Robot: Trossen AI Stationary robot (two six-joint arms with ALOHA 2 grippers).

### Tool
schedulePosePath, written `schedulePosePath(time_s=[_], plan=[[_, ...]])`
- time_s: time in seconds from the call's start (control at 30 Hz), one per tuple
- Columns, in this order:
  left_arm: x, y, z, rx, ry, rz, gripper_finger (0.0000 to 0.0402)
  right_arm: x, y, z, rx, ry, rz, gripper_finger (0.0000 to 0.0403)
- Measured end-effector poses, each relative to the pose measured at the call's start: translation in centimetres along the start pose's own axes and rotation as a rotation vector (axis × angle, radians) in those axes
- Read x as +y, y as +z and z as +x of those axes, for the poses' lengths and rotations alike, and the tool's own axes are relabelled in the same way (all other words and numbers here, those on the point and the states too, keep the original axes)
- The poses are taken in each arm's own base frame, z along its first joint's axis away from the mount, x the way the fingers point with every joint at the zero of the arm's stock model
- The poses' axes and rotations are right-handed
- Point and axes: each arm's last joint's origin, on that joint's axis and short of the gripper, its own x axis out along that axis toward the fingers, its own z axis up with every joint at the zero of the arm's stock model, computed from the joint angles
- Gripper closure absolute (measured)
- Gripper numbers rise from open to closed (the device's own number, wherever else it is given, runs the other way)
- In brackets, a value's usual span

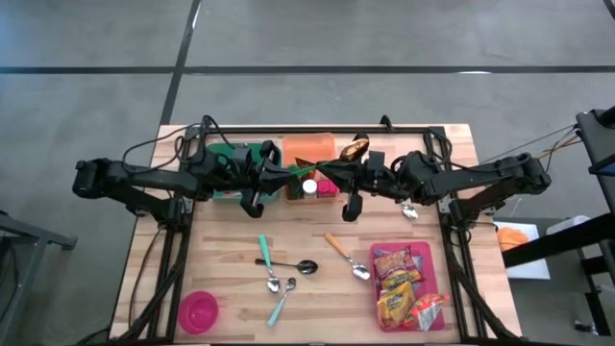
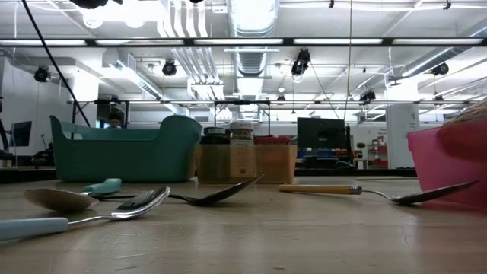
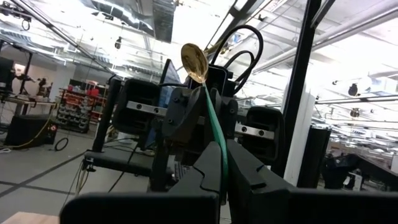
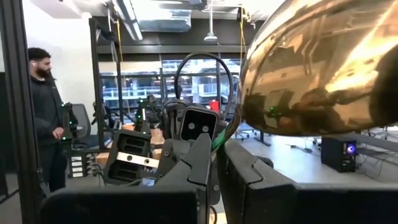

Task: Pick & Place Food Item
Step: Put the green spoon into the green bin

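- Right now, from the high view, you have both arms meeting over the far middle of the desk [image 1: 317, 226]: the left gripper [image 1: 309, 174] and the right gripper [image 1: 332, 174] nearly tip to tip above the orange bin [image 1: 309, 185] beside the teal bin [image 1: 231, 163].
- Food packets [image 1: 399, 274] lie in the pink tray [image 1: 381, 288] at the near right, well apart from both grippers; nothing from it looks picked yet.
- At desk level, the low view shows spoons [image 2: 141, 204] lying flat; no gripper shows there.
- Through the left wrist view, your left gripper [image 3: 224, 171] is pinching a green-handled spoon [image 3: 208, 99], bowl up.
- Through the right wrist view, your right gripper [image 4: 217, 163] is pressed together on that green handle, the spoon's shiny gold bowl [image 4: 323, 68] looming close.
- This reads as a hand-over; next you likely need one gripper to let go before heading for the food.
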Motion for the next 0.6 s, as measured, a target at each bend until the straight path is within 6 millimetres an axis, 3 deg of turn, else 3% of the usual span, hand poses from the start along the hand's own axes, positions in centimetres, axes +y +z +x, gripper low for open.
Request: schedulePosePath(time_s=[0.27,0.6], plan=[[-0.1,-0.2,0.0,0.025,-0.037,-0.005,0.0386,0.1,0.0,0.0,0.005,0.043,0.016,0.0394],[-0.3,0.8,1.3,0.298,0.011,-0.007,0.0262,0.1,-0.7,0.0,0.072,0.043,0.009,0.0395]])
